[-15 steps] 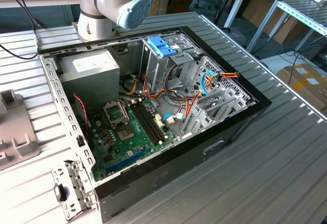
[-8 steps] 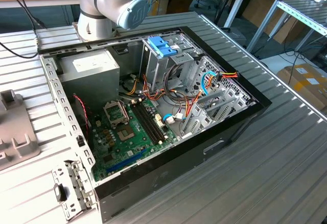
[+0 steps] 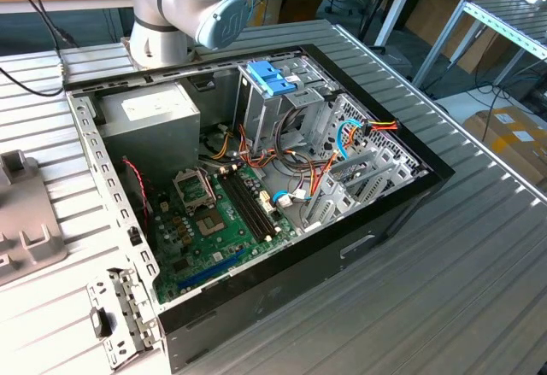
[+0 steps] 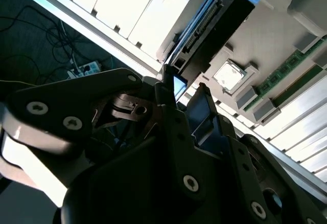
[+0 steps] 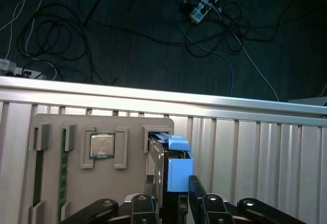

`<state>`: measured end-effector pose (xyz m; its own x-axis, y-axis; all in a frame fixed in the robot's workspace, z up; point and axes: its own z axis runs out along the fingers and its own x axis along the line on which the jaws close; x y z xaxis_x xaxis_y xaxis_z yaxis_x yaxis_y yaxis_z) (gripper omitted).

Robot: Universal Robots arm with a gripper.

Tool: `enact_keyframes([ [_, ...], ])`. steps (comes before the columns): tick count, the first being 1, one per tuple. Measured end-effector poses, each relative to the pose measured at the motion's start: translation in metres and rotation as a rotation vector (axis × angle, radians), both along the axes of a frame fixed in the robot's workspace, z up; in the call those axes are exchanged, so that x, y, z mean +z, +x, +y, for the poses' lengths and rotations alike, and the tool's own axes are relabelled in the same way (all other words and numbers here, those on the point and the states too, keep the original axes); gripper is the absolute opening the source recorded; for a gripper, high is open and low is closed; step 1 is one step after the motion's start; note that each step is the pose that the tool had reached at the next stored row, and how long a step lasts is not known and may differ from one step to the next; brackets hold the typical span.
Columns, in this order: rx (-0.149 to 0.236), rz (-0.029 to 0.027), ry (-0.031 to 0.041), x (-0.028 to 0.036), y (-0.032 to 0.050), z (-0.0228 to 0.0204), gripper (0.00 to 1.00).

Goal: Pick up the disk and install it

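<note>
Claw (image 5: 172,192) is straddling the upright disk (image 5: 178,175), seemingly pinching its sides, while it is standing in a grey tray (image 5: 61,183).

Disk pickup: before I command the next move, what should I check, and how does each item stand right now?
1. The tool straddles the disk in the first wrist view: ok.
2. Firm grip on the disk: cannot tell.
3. The disk stands on edge in a slot of the grey holder: ok.
4. The processor chip lies in its own pocket, apart from the disk: ok.
5. The computer case lies open in the exterior view: ok.
</note>
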<state>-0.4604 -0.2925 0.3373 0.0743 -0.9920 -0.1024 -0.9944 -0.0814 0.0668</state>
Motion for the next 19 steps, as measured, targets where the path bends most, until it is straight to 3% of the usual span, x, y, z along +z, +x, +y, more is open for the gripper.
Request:
enact_keyframes([
  [19,0.0,0.0,0.0,0.0188,0.0,0.0,0.38],
])
